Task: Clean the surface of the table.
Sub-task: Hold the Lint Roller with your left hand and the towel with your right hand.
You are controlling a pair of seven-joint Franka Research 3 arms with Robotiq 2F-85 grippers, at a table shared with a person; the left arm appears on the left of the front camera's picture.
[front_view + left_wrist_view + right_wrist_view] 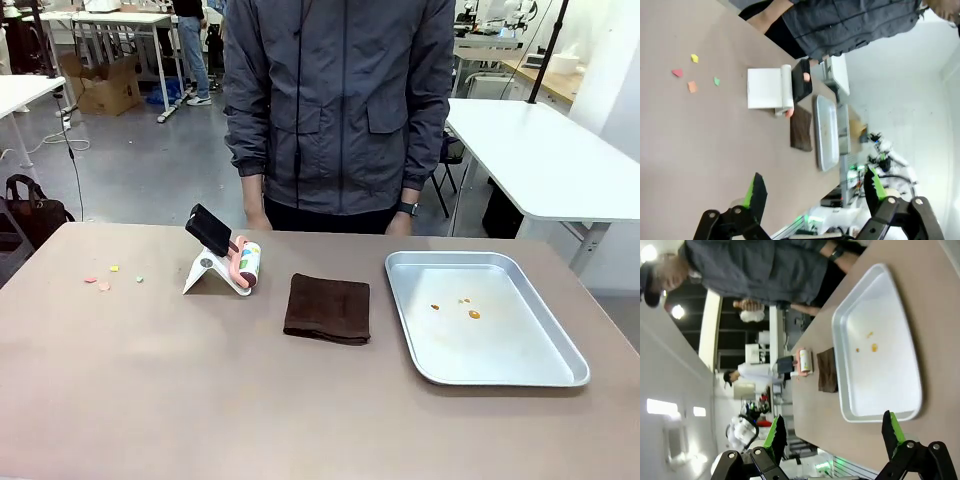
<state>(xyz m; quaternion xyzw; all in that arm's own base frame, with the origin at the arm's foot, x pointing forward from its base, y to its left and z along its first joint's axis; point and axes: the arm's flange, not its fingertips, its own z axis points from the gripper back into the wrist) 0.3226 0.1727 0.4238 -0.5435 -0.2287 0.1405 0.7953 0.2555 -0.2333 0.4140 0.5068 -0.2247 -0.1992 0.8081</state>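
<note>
The table spread wide and taupe across the front view, and the mess on it was small: a few coloured scraps lay near its left edge, toward the far side. Just right of them, a roller with a black handle leaned on a white stand, and it looked like a lint roller. A folded brown cloth lay flat at mid-table, apart from both. Toward the right edge sat the silver tray, a few orange crumbs on its floor. A person stood at the far edge, hands low by it.

Both arms hung back. The left gripper hovered above the table with its fingers spread wide and nothing between them. The right gripper was likewise wide apart and empty, looking down toward the tray.

By my reading nothing had started: the scraps were uncollected and no tool was picked up. The next move called for one arm to descend on the cloth or the roller, close cleanly on it, then work toward those scraps.
</note>
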